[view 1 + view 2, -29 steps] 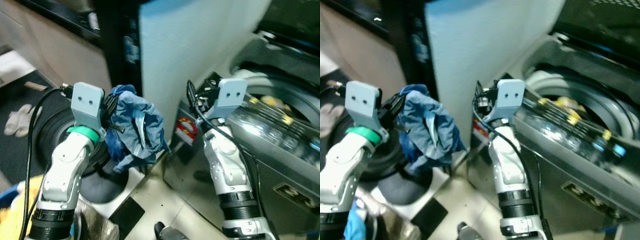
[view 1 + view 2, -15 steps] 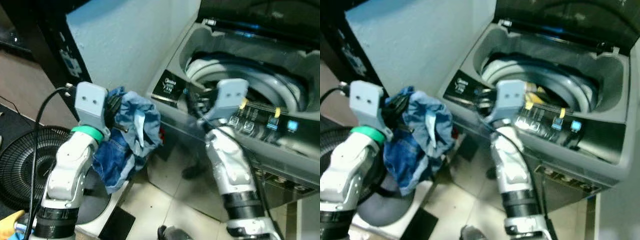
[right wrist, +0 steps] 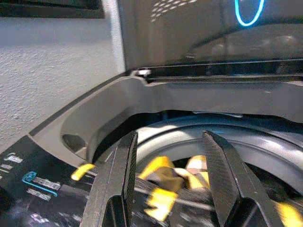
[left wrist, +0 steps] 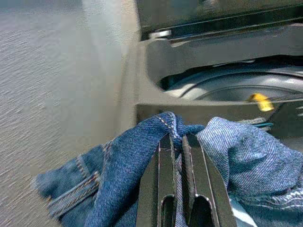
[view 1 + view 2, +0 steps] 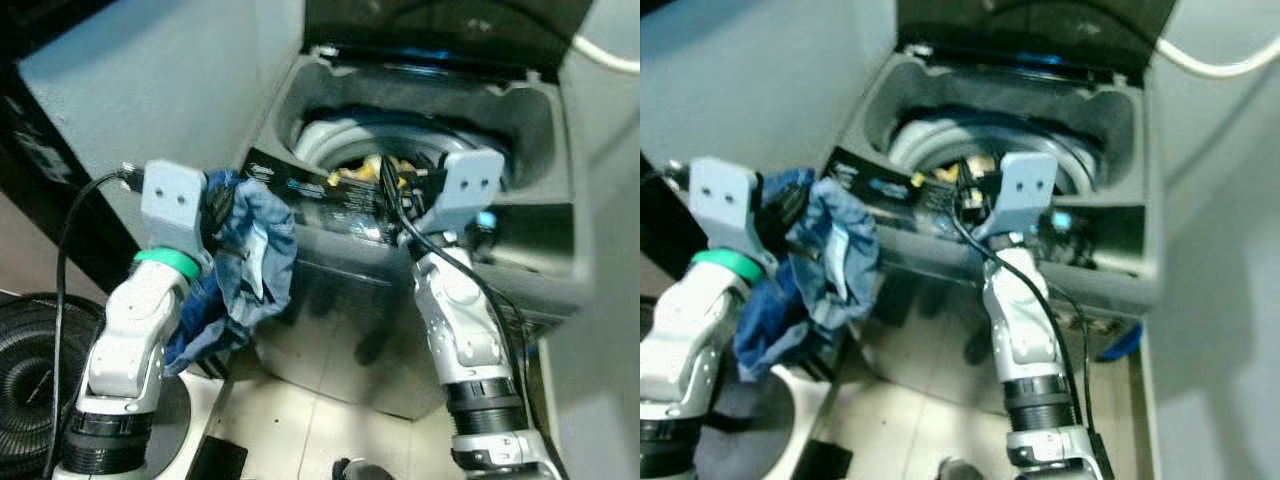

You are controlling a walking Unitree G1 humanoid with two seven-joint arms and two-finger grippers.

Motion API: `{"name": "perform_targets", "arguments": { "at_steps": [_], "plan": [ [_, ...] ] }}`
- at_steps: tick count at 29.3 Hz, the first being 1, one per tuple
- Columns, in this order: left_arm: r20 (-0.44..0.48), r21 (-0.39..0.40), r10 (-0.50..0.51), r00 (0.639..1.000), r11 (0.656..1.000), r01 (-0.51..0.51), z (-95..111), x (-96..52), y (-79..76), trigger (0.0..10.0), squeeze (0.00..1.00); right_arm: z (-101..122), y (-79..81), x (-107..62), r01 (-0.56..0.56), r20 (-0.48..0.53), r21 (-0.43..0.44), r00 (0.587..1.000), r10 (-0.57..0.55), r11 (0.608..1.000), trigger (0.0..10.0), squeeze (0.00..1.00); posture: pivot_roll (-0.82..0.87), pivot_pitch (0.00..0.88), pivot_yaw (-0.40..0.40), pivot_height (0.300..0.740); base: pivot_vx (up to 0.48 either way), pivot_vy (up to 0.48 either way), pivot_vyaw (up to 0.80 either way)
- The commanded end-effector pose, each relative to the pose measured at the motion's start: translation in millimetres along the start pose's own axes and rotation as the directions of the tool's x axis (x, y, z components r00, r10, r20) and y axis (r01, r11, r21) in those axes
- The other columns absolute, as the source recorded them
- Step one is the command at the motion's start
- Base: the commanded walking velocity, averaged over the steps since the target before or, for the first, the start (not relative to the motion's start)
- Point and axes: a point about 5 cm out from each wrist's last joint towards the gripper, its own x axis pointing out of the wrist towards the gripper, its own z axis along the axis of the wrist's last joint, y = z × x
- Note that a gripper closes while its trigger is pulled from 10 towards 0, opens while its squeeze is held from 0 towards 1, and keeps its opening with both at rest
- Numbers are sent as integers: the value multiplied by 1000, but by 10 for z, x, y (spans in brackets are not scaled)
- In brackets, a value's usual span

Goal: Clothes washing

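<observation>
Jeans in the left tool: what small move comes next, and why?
Probably carry the left tool right and forward, over the washer rim. It is shut on the jeans, which hang outside the front panel, and the drum is open.

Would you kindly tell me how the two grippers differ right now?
The left gripper is shut on the jeans, beside the washer; the right gripper is open and empty, over the washer's front edge, facing its drum. Denim drapes the left gripper's fingers; the right gripper's fingers are bare. Both are raised before the washer.

Dim indoor light, both eye views softly motion-blurred, dark shadow at the left edge, wrist views sharper.
</observation>
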Motion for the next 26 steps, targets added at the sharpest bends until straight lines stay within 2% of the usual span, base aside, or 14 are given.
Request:
{"name": "perform_targets", "arguments": {
  "at_steps": [1,23,26],
  "plan": [
    [40,1,-23,999,1000,22,81,1,-40,10000,0,-8,11,-10,1,-4,7,1000,-1,1000,10000,0,87,47,92,740,0,0,-800],
    [53,8,-20,998,1000,20,122,7,-40,10000,0,59,36,26,-1,24,18,1000,1,1000,10000,0,93,53,97,740,0,0,-800],
    [80,25,-1,997,1000,-1,151,12,-30,10000,0,94,84,51,-20,43,17,999,19,1000,10000,0,93,53,97,740,139,0,0]
  ]
}}
